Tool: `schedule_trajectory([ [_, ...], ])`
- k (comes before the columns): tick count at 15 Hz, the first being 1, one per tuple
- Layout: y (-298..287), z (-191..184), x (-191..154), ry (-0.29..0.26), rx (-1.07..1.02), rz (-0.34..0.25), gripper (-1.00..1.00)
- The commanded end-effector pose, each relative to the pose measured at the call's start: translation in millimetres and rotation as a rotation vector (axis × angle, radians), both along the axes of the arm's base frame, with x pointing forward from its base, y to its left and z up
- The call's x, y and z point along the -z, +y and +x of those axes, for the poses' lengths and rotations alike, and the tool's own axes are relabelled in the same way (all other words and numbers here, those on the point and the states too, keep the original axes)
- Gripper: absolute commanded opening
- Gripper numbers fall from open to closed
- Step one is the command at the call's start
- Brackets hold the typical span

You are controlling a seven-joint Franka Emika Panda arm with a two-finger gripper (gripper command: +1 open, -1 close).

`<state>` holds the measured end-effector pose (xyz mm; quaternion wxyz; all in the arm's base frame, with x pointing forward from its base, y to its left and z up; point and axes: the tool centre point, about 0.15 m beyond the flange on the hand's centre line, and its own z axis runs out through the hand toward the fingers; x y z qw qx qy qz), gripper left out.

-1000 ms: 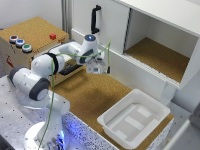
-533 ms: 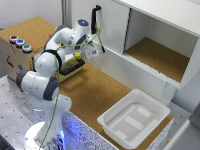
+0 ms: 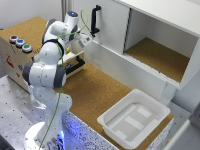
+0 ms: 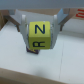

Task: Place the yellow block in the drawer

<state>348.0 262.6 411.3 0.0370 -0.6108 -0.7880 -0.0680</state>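
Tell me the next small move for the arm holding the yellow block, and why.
Probably carry the block back and down toward the drawer. The gripper is shut on the yellow block, lettered N and R, and in the exterior view it sits raised by the white cabinet door, above and beyond the drawer's black bar handle.

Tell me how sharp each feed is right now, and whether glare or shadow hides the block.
Wrist view: soft overall, yet the yellow lettered cube reads clearly between the grey gripper fingers, with a small dark patch underneath; no glare. Exterior view: mildly blurred, evenly lit; the cube is barely discernible there, and blue light glows at the arm's base.
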Motion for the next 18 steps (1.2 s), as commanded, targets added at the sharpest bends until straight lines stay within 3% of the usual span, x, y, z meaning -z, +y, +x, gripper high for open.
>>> schedule_trajectory([
  [1,28,19,40,-0.025,0.003,-0.107,-1.0],
  [6,21,35,72,-0.054,0.041,-0.107,-1.0],
  [10,25,50,85,-0.026,0.068,-0.08,-1.0],
  [15,26,46,93,-0.016,0.077,-0.093,-1.0],
  [16,27,48,87,-0.019,0.113,-0.091,1.0],
  [18,27,43,66,-0.037,0.137,-0.082,1.0],
])
